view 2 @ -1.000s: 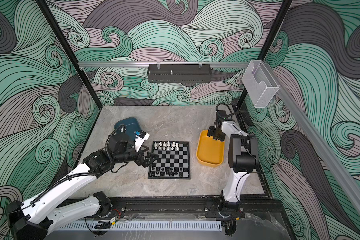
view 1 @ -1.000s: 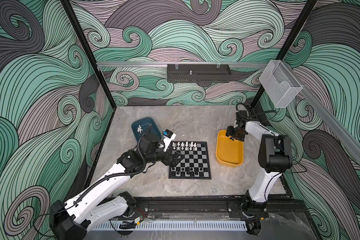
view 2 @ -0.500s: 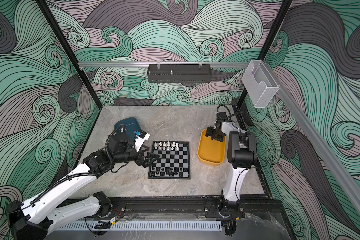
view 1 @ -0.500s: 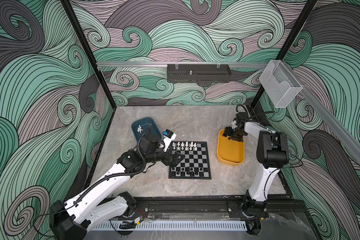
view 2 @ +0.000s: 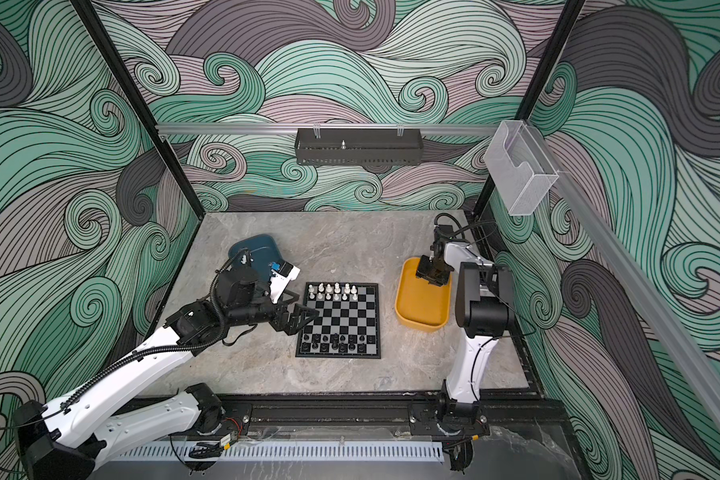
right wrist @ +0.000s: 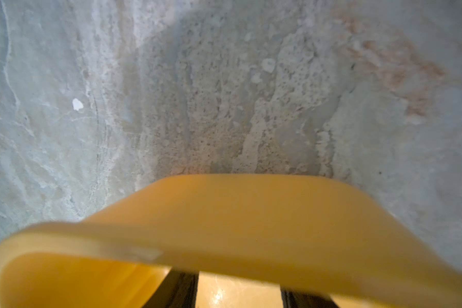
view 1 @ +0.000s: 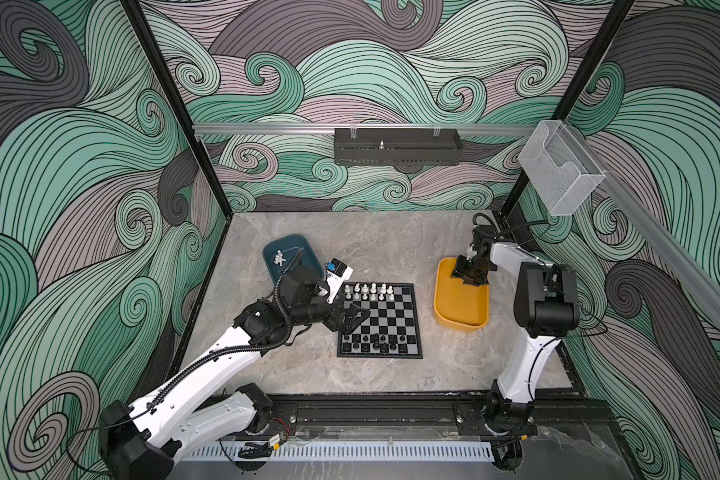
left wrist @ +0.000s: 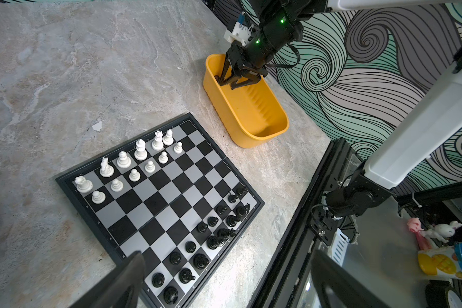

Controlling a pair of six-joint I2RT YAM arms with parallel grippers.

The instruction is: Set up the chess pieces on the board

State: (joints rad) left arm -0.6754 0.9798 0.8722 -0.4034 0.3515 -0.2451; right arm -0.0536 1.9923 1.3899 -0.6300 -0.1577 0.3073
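The board (view 1: 385, 318) (view 2: 344, 320) lies flat mid-table. White chess pieces (view 1: 368, 291) (left wrist: 140, 150) partly fill its two far rows, and black ones (view 1: 377, 341) (left wrist: 214, 221) stand on the near rows. My left gripper (view 1: 352, 320) (left wrist: 227, 254) hovers wide open and empty over the board's left edge. My right gripper (view 1: 468, 280) (left wrist: 228, 82) (right wrist: 235, 293) reaches down into the far end of the yellow tray (view 1: 460, 326) (right wrist: 224, 213). Its jaws stand apart, and the tray's rim hides the tips. A few white pieces (view 1: 279, 258) lie in the teal tray (view 1: 296, 245).
The yellow tray sits right of the board, the teal tray behind my left arm. A black shelf (view 1: 395, 147) hangs on the back wall and a clear box (view 1: 562, 174) on the right rail. A black rail (view 1: 371, 415) edges the table's front.
My right gripper has sunk lower into the yellow tray's far end and its jaws have narrowed. The left arm has not moved.
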